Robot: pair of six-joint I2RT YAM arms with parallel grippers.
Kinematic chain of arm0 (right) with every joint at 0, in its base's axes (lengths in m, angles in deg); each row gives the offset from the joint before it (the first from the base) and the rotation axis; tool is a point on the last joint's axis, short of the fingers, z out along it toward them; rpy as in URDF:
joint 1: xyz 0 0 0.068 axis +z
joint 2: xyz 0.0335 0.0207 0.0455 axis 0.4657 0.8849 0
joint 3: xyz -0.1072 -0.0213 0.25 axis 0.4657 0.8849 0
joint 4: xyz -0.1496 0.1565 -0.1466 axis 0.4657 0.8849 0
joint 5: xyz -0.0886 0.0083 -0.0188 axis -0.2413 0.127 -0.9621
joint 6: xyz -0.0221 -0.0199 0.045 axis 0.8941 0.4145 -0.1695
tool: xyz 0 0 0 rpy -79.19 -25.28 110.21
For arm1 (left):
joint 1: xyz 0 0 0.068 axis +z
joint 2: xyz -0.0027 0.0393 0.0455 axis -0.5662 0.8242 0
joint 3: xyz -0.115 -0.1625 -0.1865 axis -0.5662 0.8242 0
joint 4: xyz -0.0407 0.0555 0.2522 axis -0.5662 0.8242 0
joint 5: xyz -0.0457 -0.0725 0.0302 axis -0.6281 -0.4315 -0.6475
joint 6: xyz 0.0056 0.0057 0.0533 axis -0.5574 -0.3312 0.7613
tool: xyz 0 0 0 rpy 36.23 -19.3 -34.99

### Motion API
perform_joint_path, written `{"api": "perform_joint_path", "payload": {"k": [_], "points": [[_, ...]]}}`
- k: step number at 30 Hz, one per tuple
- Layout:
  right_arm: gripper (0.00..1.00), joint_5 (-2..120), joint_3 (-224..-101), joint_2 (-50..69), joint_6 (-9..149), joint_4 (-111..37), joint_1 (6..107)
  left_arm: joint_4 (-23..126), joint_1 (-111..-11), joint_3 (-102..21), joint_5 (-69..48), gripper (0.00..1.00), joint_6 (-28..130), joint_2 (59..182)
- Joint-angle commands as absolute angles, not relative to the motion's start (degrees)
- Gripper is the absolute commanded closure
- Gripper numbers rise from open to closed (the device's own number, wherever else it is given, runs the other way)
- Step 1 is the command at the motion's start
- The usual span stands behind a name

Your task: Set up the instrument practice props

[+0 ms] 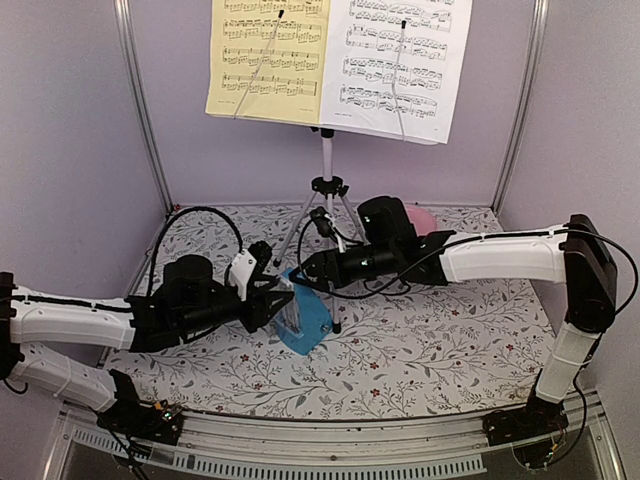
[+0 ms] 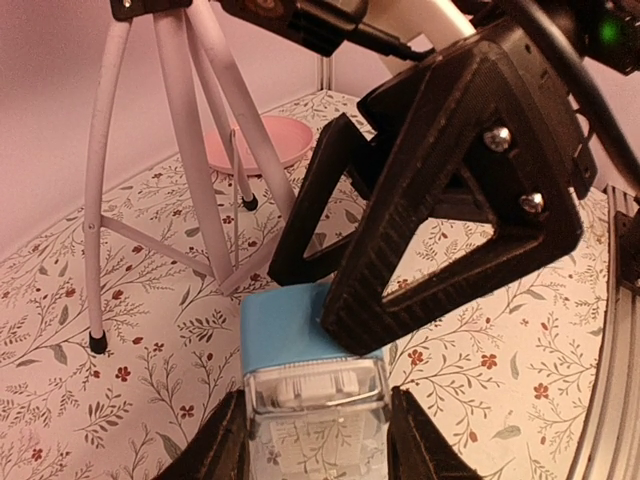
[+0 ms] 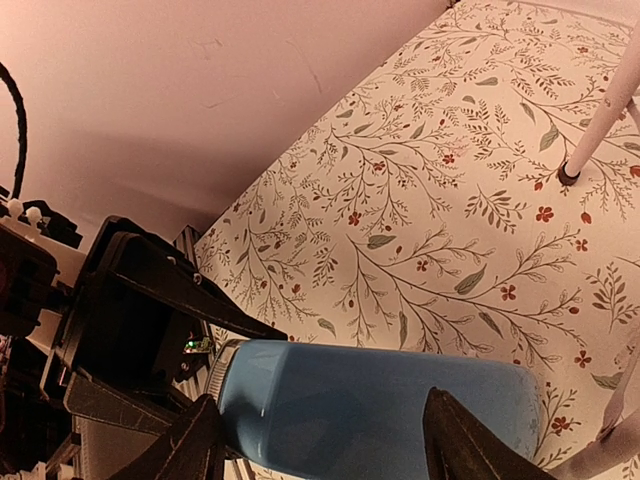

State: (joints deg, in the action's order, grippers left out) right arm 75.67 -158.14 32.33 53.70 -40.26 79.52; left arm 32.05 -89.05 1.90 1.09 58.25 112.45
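1. Well, both arms meet a little left of the middle of the flowered table point(image 1: 450, 340), over the blue metronome point(image 1: 308, 322).
2. The left gripper point(image 2: 318, 445) has its fingers point(image 2: 225, 445) pressed against the two sides of the metronome's clear-fronted end, clamped on it.
3. The right gripper point(image 3: 325, 400) has its fingers point(image 3: 465, 445) spread with the blue body between them. Whether they squeeze it I cannot tell.
4. Crowding them is the music stand point(image 1: 326, 155), planted toward the back edge. One silver leg comes down just beside the metronome on its right.
5. High on the stand hang the yellow sheet point(image 1: 268, 60) on the left and the white sheet point(image 1: 395, 65) on the right, side by side.
6. A pink plate point(image 1: 425, 218) lies near the back edge, right of the stand, partly hidden by the right arm.
7. A black cable point(image 1: 200, 212) loops above the left arm.
8. Lilac walls close the left, back and right edges, and a metal rail point(image 1: 350, 440) runs along the near edge.
9. Bare cloth shows between the metronome and the near edge, and across toward the front right corner.
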Motion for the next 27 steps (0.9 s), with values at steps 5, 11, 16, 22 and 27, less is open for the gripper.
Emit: {"api": "perform_joint_path", "payload": {"k": [5,11,16,22,27], "points": [[0.35,67.5,-152.1,40.4,57.4,-17.1,77.4,27.2,-89.9,0.4,1.2,0.71,62.1,115.1],[0.36,67.9,-153.1,40.8,58.5,-16.8,77.4,28.3,-89.9,-0.7,1.4,0.59,63.2,115.3],[0.37,69.2,-153.2,39.9,59.4,-17.8,77.4,28.3,-89.9,-1.6,5.1,0.44,58.2,114.9],[0.37,69.6,-153.5,39.7,59.9,-17.9,77.6,27.8,-90.0,-3.0,6.5,0.41,56.1,114.9],[0.37,69.5,-153.3,39.7,60.1,-18.1,77.8,28.6,-90.3,-4.6,5.2,0.41,55.7,116.9]]}}
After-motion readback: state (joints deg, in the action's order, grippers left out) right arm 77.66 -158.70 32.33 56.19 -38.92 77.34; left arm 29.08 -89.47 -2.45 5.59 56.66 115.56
